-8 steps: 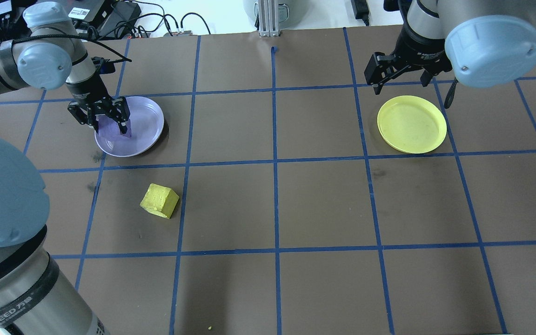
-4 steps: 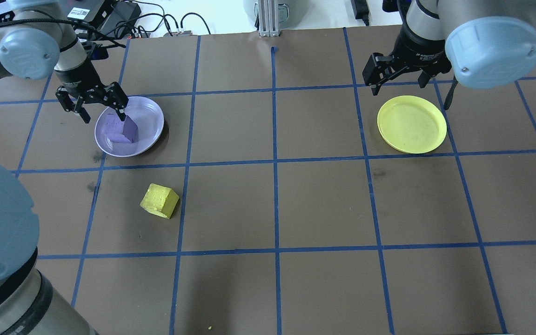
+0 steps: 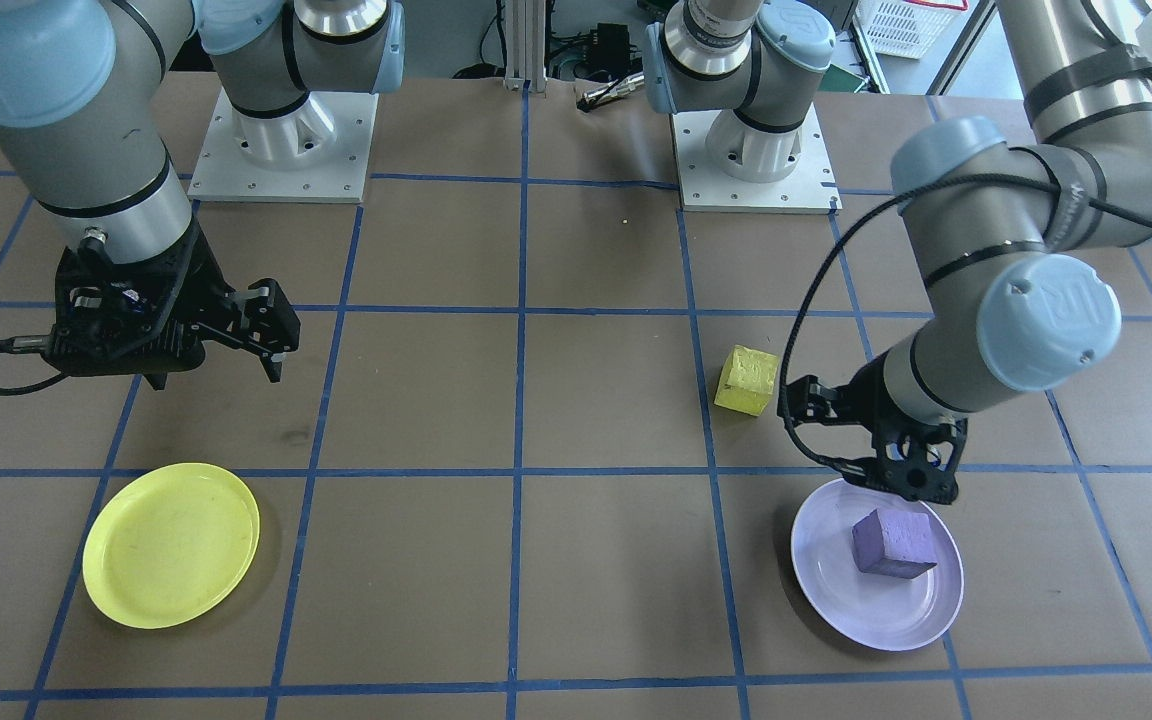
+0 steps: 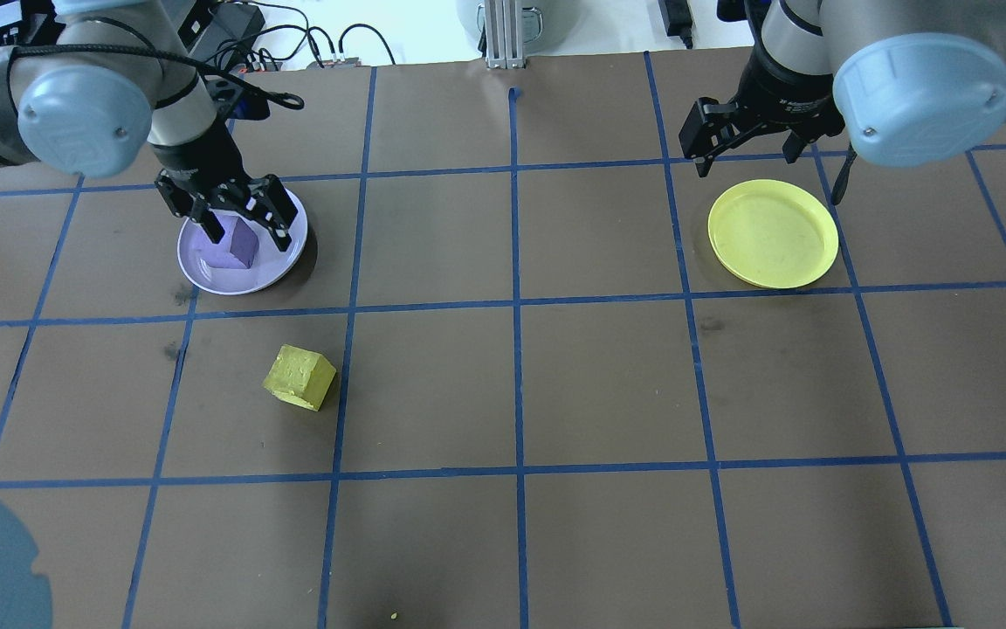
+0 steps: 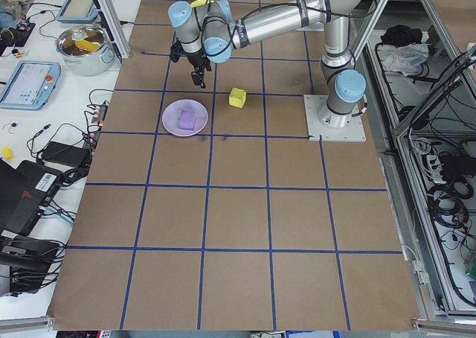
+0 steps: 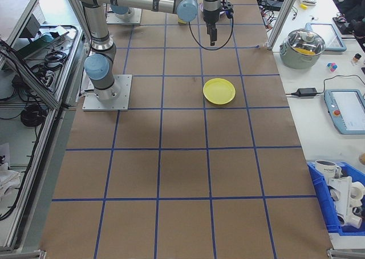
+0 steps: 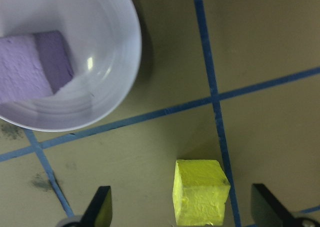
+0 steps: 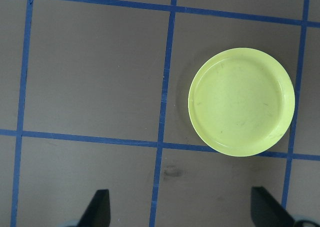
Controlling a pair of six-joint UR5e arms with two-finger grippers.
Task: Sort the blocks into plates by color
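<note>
Beside the lavender plate (image 4: 285,253), the left gripper (image 4: 237,214) has risen and shifted sideways toward the yellow block, jaws open; the right gripper (image 4: 743,131) hovers open-jawed, and the yellow block (image 4: 299,376) sits on the desk (image 4: 608,384).

You are looking at a table (image 4: 608,384) covered in brown paper and crossed by a grid of blue tape lines (image 4: 518,301). Directly on it you have a lavender plate (image 4: 206,271) and a yellow plate (image 4: 773,233) well apart at opposite ends, a yellow block (image 4: 299,376) near the lavender plate, and the two arm base plates (image 3: 281,145).
</note>
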